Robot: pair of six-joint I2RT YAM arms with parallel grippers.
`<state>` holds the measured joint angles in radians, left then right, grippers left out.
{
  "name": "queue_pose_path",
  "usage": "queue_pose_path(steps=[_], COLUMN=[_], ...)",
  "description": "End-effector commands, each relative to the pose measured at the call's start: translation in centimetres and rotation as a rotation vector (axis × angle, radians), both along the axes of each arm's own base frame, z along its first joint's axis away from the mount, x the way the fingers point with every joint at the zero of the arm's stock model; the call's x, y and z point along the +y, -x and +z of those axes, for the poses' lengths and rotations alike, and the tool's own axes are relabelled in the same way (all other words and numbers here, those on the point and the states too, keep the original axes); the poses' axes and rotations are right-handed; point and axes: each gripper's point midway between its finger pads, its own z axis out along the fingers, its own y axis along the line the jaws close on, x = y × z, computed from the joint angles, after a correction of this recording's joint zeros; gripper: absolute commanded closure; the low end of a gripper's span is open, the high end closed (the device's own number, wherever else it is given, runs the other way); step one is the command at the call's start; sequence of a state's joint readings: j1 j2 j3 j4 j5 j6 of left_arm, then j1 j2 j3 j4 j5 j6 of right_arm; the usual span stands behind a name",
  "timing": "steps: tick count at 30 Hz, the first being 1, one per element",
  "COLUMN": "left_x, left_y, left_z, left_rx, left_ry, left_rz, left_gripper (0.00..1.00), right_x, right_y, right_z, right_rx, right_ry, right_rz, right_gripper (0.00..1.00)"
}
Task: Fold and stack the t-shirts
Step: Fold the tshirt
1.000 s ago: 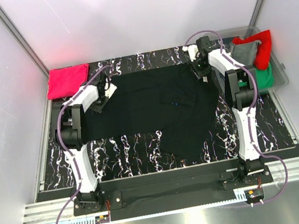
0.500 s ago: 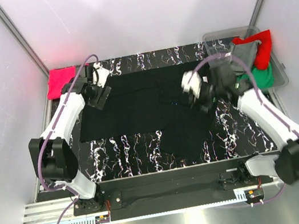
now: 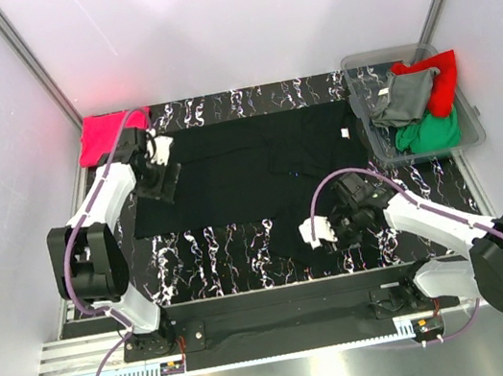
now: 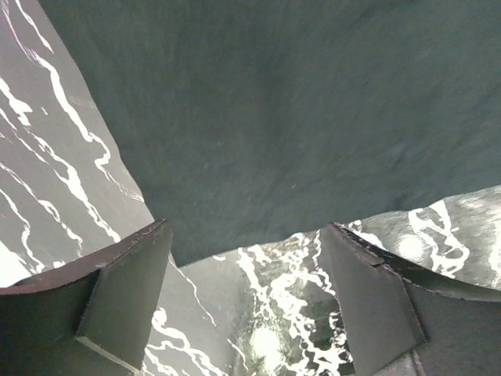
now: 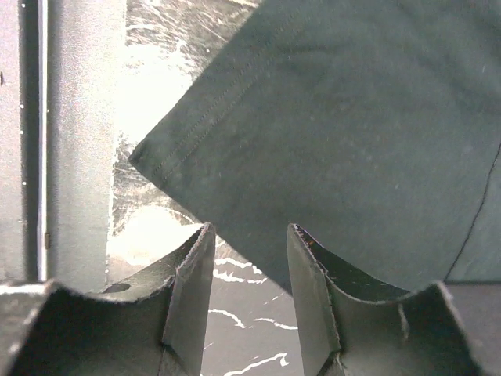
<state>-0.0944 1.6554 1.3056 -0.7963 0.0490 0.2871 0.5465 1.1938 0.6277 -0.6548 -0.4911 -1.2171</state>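
Observation:
A large black t-shirt (image 3: 240,175) lies spread flat on the black marbled table (image 3: 204,250). My left gripper (image 3: 157,177) stands open at its left edge. In the left wrist view the black cloth's corner reaches just between the open left gripper's fingertips, with bare table beyond its edge. My right gripper (image 3: 323,232) is low over the shirt's near corner. In the right wrist view it (image 5: 250,231) is open, the hemmed cloth corner (image 5: 352,117) reaching its tips, not pinched. A pink-red t-shirt (image 3: 111,135) lies folded at the back left.
A clear plastic bin (image 3: 403,52) at the back right holds a grey t-shirt (image 3: 402,103), a red one (image 3: 442,81) and a green one (image 3: 431,130). White walls close in the table on three sides. A metal rail (image 5: 74,141) runs along the near edge.
My left gripper has opened and let go of the shirt's left edge, shifting slightly nearer. My right arm has swung from the back right to the shirt's near corner.

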Motion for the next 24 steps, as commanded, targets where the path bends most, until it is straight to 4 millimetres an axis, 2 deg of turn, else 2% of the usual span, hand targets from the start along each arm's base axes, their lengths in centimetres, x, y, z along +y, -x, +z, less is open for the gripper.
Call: queue_pose_path(steps=[1, 9, 16, 17, 18, 24], left_x=[1.1, 4.0, 4.2, 4.2, 5.1, 5.2], left_y=[1.3, 1.6, 0.7, 0.6, 0.6, 1.0], left_z=[-0.9, -2.3, -2.5, -2.6, -2.6, -2.8], left_rx=[0.022, 0.046, 0.049, 0.052, 0.055, 0.061], left_ry=[-0.004, -0.051, -0.048, -0.048, -0.048, -0.044], left_rz=[0.026, 0.091, 0.102, 0.102, 0.130, 0.143], left_gripper=[0.18, 0.21, 0.23, 0.23, 0.24, 0.25], right_x=[1.8, 2.5, 2.6, 2.5, 2.6, 2.8], right_y=[-0.7, 1.4, 4.5, 4.7, 5.1, 5.7], right_z=[1.1, 0.7, 1.3, 1.2, 1.2, 0.6], right_rx=[-0.069, -0.004, 0.034, 0.038, 0.041, 0.073], right_ry=[-0.051, -0.062, -0.083, -0.082, -0.082, -0.072], right_rz=[0.104, 0.225, 0.323, 0.329, 0.340, 0.344], right_gripper=[0.51, 0.51, 0.52, 0.52, 0.53, 0.54])
